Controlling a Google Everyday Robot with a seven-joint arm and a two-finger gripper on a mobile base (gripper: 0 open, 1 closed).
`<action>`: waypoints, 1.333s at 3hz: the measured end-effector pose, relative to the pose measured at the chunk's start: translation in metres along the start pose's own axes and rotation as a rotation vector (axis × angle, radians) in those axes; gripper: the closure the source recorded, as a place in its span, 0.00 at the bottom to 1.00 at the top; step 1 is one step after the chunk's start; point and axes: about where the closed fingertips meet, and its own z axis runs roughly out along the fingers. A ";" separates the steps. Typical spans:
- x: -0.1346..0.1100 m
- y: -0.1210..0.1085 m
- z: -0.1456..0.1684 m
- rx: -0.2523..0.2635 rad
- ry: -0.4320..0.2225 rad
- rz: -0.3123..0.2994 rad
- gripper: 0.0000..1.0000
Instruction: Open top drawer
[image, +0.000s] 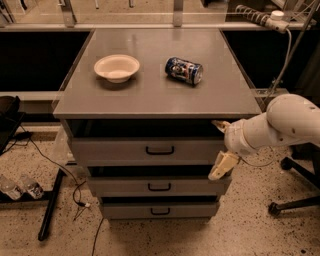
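Top drawer (110, 150): grey metal with a wide, tall front, level and square to the view, just below centre toward 6 o'clock. A small black loop handle (160, 150) sits at mid-front. A dark gap runs along the upper edge; the interior is not visible. Gripper (223, 145) is at 3 o'clock of the handle, at the front's right end, fingers spread apart.

Light falls from above, leaving a soft sheen on the grey counter (150, 97); the bowl (116, 67) and can (184, 70) cast short shadows. Beneath its lip the drawer gaps sink into deep shade. My pincer (215, 149), spread wide at the top drawer's (115, 150) right end, shows pale and evenly lit.
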 end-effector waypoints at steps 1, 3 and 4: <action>0.006 -0.013 0.014 0.018 0.004 -0.006 0.00; 0.015 -0.024 0.039 0.037 -0.008 -0.020 0.00; 0.018 -0.026 0.049 0.037 -0.017 -0.027 0.00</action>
